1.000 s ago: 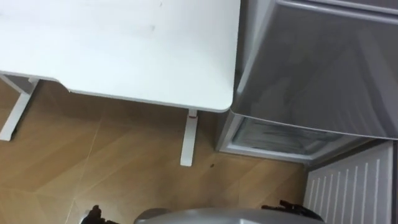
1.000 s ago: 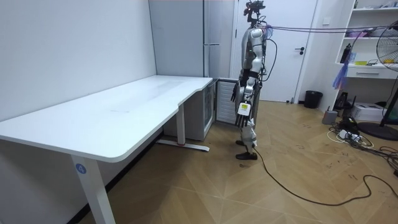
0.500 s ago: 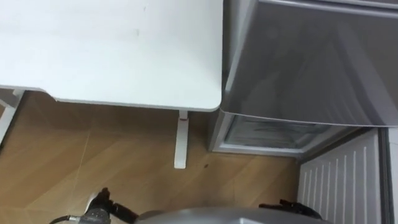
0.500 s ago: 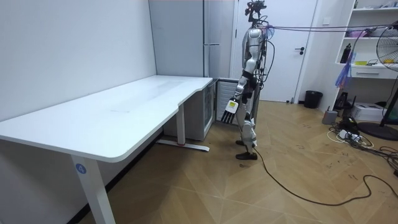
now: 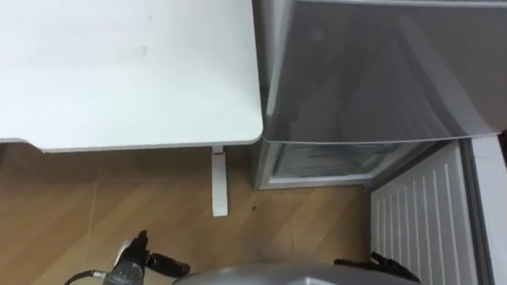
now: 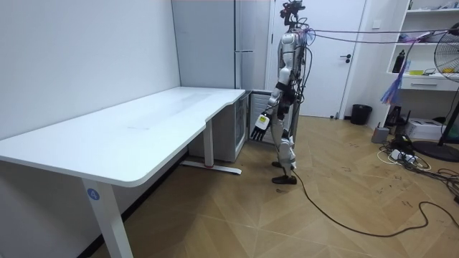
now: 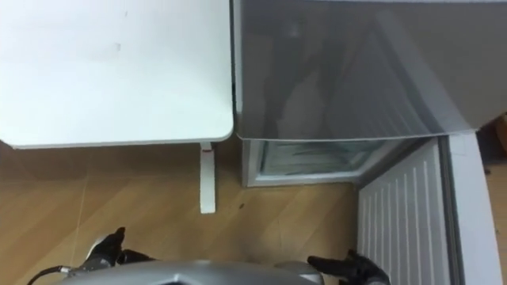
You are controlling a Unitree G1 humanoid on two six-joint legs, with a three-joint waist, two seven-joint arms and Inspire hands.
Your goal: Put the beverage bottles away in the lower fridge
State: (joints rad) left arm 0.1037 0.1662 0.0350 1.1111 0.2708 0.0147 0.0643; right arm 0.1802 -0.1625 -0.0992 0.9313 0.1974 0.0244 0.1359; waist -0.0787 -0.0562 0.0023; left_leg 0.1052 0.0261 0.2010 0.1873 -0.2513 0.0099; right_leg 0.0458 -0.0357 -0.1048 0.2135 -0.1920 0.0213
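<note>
Facing the tall grey fridge (image 5: 372, 71) beside the white tabletop (image 5: 119, 71), the left hand (image 6: 259, 123) hangs relaxed and empty. The right hand (image 7: 348, 267) is open and empty. The drinks are probably slippery and best gripped mid-body.

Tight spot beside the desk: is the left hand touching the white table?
Apart. The left eye view shows bare wooden floor between the left hand and the white table edge.

A long white desk (image 6: 143, 125) on white legs stands along a plain pale wall (image 6: 86, 57), over a herringbone wooden floor (image 6: 287, 222). At the far end a white door (image 6: 333, 72) is closed, with a black waste bin (image 6: 361, 114) beside it. White shelves (image 6: 423, 80) and a standing fan (image 6: 446, 54) fill the room view's right.
</note>
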